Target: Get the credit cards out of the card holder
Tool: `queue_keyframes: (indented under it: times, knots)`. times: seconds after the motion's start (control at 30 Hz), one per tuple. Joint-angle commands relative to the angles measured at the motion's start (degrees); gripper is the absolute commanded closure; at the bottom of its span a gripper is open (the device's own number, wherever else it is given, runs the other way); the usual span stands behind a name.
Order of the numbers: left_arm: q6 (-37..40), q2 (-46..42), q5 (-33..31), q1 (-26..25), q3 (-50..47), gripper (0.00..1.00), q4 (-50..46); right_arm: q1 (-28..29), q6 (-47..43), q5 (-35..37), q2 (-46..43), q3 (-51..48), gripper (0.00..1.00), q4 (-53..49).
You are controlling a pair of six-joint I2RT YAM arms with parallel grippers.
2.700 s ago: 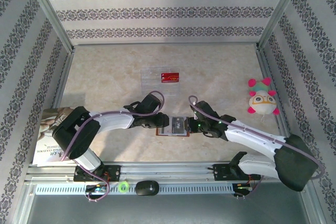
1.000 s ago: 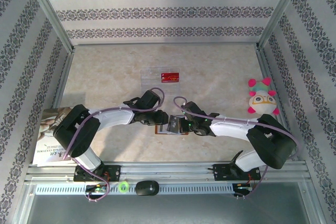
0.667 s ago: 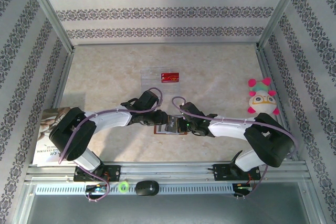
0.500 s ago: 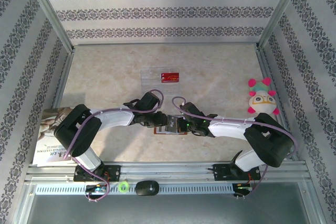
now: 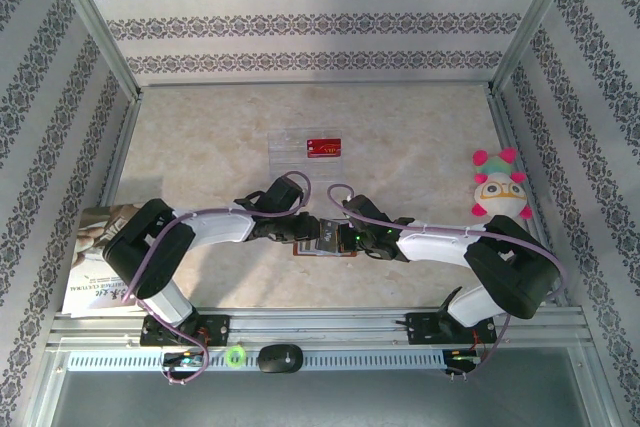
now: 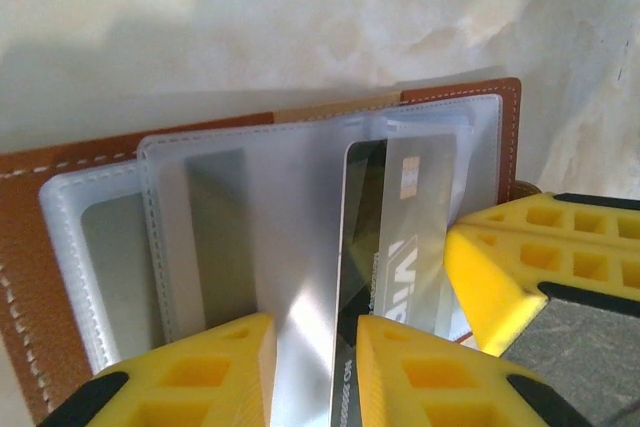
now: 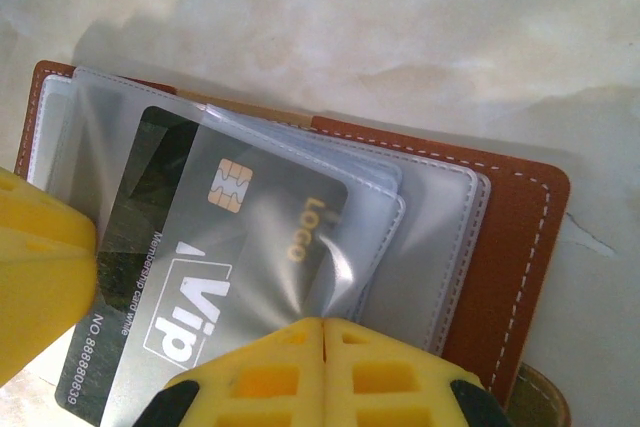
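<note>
The left pincer (image 6: 312, 335) stands narrowly apart around the black card's free edge; we cannot tell if it pinches. The right pincer (image 7: 322, 335) is pressed together, tips on the sleeved black card (image 7: 200, 267). The card holder (image 7: 515, 237) lies open between them on the table (image 5: 200, 147), long axis left-right. Beyond, the red card (image 5: 323, 147) rests in a clear tray (image 5: 288, 150).
</note>
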Motion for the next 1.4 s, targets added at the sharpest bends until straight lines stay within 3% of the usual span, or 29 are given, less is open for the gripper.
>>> queue_keyframes:
  times: [0.0, 0.83, 1.37]
  knots:
    - [0.1, -3.4, -2.3, -0.4, -0.5, 0.73, -2.2, 0.8, 0.6, -1.1, 1.9, -1.7, 0.96, -3.2]
    - [-3.3, 1.3, 2.3, -1.6, -2.5, 0.78, 6.5, 0.9, 0.6, -1.7, 2.6, -1.6, 0.96, -2.4]
    - [-5.5, -0.9, 1.3, -1.6, -6.1, 1.0, 9.4, 1.1, 1.3, -0.7, 2.3, -1.8, 0.96, -3.8]
